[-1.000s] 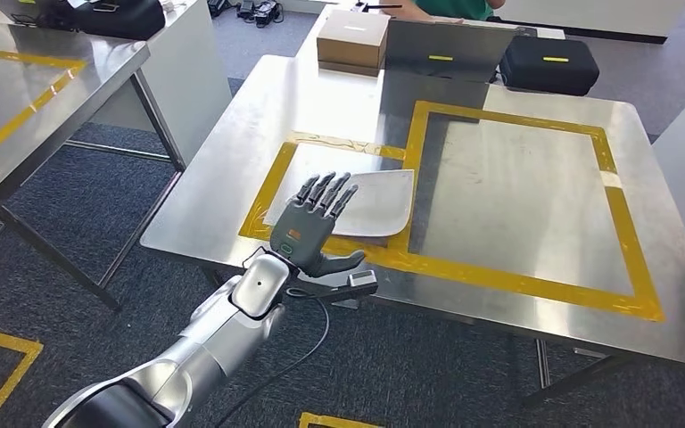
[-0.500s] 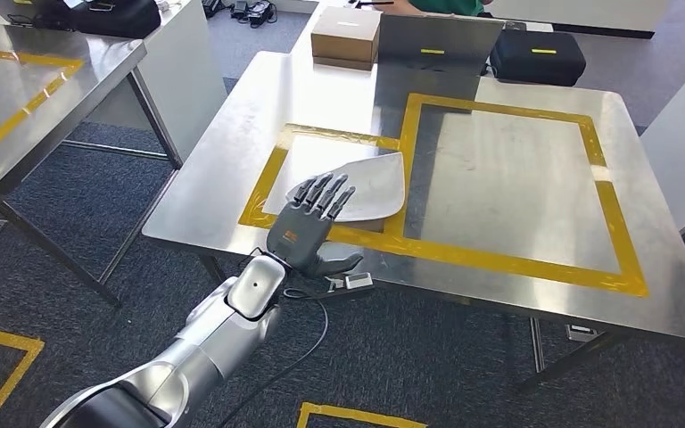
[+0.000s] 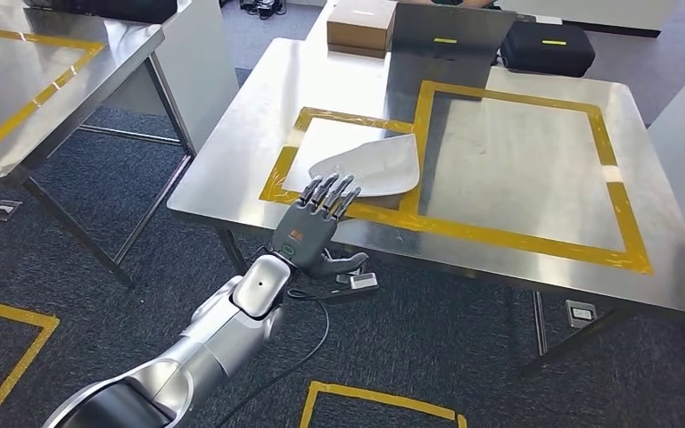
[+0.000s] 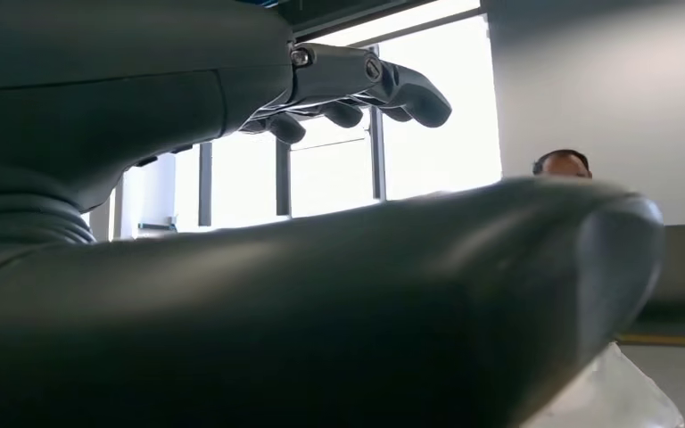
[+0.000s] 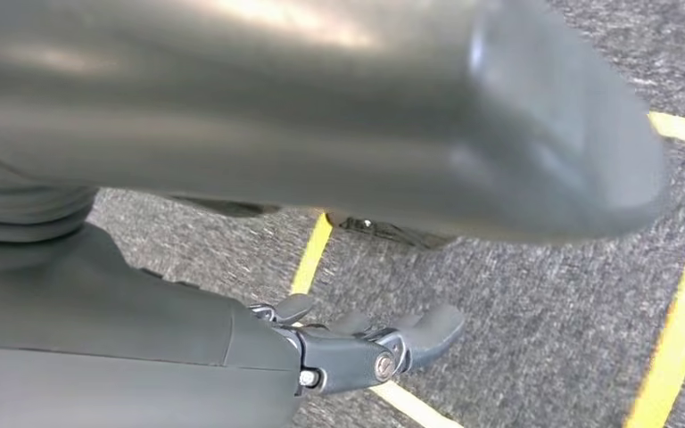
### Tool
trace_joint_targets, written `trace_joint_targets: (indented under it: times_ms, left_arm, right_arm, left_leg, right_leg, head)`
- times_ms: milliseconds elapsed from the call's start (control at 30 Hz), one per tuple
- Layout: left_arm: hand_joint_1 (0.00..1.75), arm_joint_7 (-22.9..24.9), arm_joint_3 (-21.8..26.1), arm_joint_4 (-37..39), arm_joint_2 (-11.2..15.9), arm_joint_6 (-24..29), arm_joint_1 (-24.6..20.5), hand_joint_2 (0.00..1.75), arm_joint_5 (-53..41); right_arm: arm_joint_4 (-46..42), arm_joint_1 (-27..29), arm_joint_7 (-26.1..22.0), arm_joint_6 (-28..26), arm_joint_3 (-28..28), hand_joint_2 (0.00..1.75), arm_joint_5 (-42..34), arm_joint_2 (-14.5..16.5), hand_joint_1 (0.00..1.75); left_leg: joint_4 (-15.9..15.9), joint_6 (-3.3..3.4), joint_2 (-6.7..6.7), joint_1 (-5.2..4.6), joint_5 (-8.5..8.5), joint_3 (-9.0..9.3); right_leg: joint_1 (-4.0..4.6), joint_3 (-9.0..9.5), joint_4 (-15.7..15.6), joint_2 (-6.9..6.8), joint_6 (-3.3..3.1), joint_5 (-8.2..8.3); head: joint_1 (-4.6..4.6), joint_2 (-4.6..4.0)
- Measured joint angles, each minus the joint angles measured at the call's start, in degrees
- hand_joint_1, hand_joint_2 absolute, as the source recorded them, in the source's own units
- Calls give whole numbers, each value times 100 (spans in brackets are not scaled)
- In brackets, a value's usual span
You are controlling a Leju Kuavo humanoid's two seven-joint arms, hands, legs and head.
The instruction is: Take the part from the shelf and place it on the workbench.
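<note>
The white part [image 3: 370, 166] lies flat on the steel workbench [image 3: 517, 160], inside the smaller square of yellow tape [image 3: 296, 152], with one edge reaching the tape line of the bigger square. The left hand [image 3: 315, 225] is at the near edge of the workbench, just in front of the part, with its fingers [image 3: 330, 193] stretched out, a little apart, and it holds nothing. The right hand [image 5: 357, 343] hangs above the dark carpet floor [image 5: 535, 339]; its fingers are loosely bent and empty. At the far side of the workbench stand a cardboard box [image 3: 363, 24] and a black case [image 3: 548, 46].
</note>
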Motion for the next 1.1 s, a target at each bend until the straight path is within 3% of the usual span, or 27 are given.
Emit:
trace_joint_targets:
  times_ms: [67, 133, 200, 267, 300, 333, 400, 467, 500, 533, 600, 633, 667, 767, 800, 833, 867, 933, 1000, 1033, 1100]
  left_arm:
    - [0, -7, 3, -4, -2, 0, -3, 0, 0]
    - [0, -10, 9, -4, 6, 0, -5, 0, 0]
    - [0, -8, 20, -3, 16, 0, -6, 0, 0]
    - [0, -8, 33, 1, 23, 0, 0, 0, 0]
    - [0, -8, 37, 4, 27, 0, 3, 0, 0]
    - [0, -8, 40, 8, 32, 0, 6, 0, 0]
    - [0, -8, 40, 10, 35, 0, 4, 0, 0]
    - [0, -10, 42, 2, 25, 1, -4, 0, 0]
    - [0, -13, 44, 0, 20, 1, -10, 0, 0]
    - [0, -16, 46, 1, 15, 1, -14, 0, 0]
    - [0, -23, 52, 17, 15, 1, -19, 0, 0]
    - [0, -25, 53, 26, 12, 0, -20, 0, 0]
    - [0, -25, 54, 34, 8, 0, -21, 0, 0]
    - [0, -26, 56, 50, -1, 1, -20, 0, 0]
    - [0, -26, 56, 59, -2, 1, -16, 0, 0]
    - [0, -26, 56, 71, -1, 1, -10, 0, 0]
    - [0, -25, 57, 86, -1, 1, -3, 0, 0]
    - [0, -20, 58, 106, -1, 0, 7, 0, 0]
    - [0, 10, 58, 113, -4, 0, 10, 0, 0]
    - [0, 33, 58, 112, -8, 1, 13, 0, 0]
    - [0, 72, 58, 114, -10, 1, 37, 0, 0]
  right_arm:
    - [-3, 0, 1, 2, 0, 0, 0, -4, 0]
    - [-6, -1, 1, -1, 0, 0, 0, 0, 0]
    - [-8, -4, 1, -2, 0, 0, 0, 3, 0]
    - [-8, 1, 0, 0, 0, 0, 0, 3, 0]
    - [-8, 4, 1, 1, 0, 0, 0, 3, 0]
    - [-8, 6, 1, 1, 0, 0, 0, 3, 0]
    - [-8, 5, 1, 1, 0, 0, 0, 3, 0]
    - [-10, 4, 1, 1, 0, 0, 0, 3, 0]
    - [-11, 1, 0, 1, 0, 0, 0, 3, 0]
    - [-13, 0, 1, 1, 0, 0, 0, 3, 0]
    - [-13, 5, 7, 1, 0, 0, 1, 3, 0]
    - [-13, 12, 13, 2, 0, 0, 3, 3, 0]
    - [-13, 19, 19, 2, 0, 0, 6, 3, 0]
    - [-13, 25, 31, 3, 0, 0, 19, 3, 0]
    - [-13, 23, 35, 3, 1, 0, 22, 3, 0]
    - [-13, 22, 40, 3, 1, 0, 26, 2, 0]
    - [-13, 22, 48, 3, 2, 0, 34, 2, 0]
    - [-13, 19, 74, 3, 8, 0, 61, 1, 0]
    - [-14, 7, 94, 3, 22, 0, 96, 0, 0]
    - [-15, 2, 97, 3, 28, 0, 107, 0, 0]
    - [-15, 5, 98, 2, 33, 0, 125, 3, 0]
  left_leg:
    - [-35, -76, 2, 0, 86, -11]
    - [34, -148, -2, 5, -13, -72]
    - [499, -217, -5, 26, -488, -238]
    - [1243, -277, -1, 50, -967, -431]
    - [1505, -297, 0, 61, -1038, -456]
    - [1583, -310, 1, 71, -983, -381]
    - [1130, -316, 2, 86, -712, 75]
    - [347, -278, -4, 77, -691, 651]
    - [83, -240, -9, 68, -741, 809]
    - [-44, -187, -17, 46, -787, 862]
    - [-75, -67, -15, 25, -713, 794]
    - [-80, -10, -9, 24, -653, 749]
    - [-92, 40, -1, 32, -582, 688]
    - [-97, 113, 6, 33, -365, 430]
    - [-93, 117, 6, 26, -298, 339]
    - [-88, 117, 6, 19, -234, 253]
    - [-80, 112, 6, 13, -174, 171]
    - [-61, 88, 6, 11, -68, 41]
    - [-52, 36, 6, 2, 26, -27]
    - [-58, 1, 8, 2, 73, -36]
    - [-95, -78, 11, 2, 168, -44]
  right_leg:
    - [13, -25, -60, 4, -52, 64]
    - [-18, -95, -105, -8, -121, 180]
    - [-45, -219, -130, -23, -168, 317]
    - [-49, -381, -125, -27, -178, 441]
    - [-51, -466, -121, -32, -172, 504]
    - [-55, -554, -115, -36, -160, 566]
    - [-68, -707, -96, -41, -123, 678]
    - [-70, -810, -69, -40, -61, 769]
    - [-69, -832, -60, -40, -25, 810]
    - [-72, -843, -63, -40, 16, 855]
    - [-90, -858, -95, -35, 98, 949]
    - [-102, -899, -74, -30, 132, 912]
    - [-109, -973, 37, -25, 160, 766]
    - [-117, -1303, 1007, -20, 207, -78]
    - [-115, -1354, 1338, -20, 212, -231]
    - [-112, -1328, 1531, -20, 208, -246]
    - [-108, -1200, 1528, -19, 196, -138]
    - [-92, -658, 968, -17, 149, 114]
    - [-54, -97, 204, -14, 83, 77]
    - [-35, 40, -15, -12, 50, 16]
    - [-20, 50, -114, -14, -21, 51]
  head:
    - [9, 0]
    - [12, 0]
    - [-12, 0]
    - [-39, 0]
    - [-43, 0]
    - [-47, 0]
    - [-53, 0]
    - [-59, 0]
    - [-58, 0]
    - [-57, 0]
    - [-56, 0]
    - [-56, 0]
    - [-44, 0]
    - [15, 0]
    - [27, 0]
    - [33, 0]
    - [37, 0]
    - [42, 0]
    - [43, 0]
    - [45, 0]
    - [48, 0]
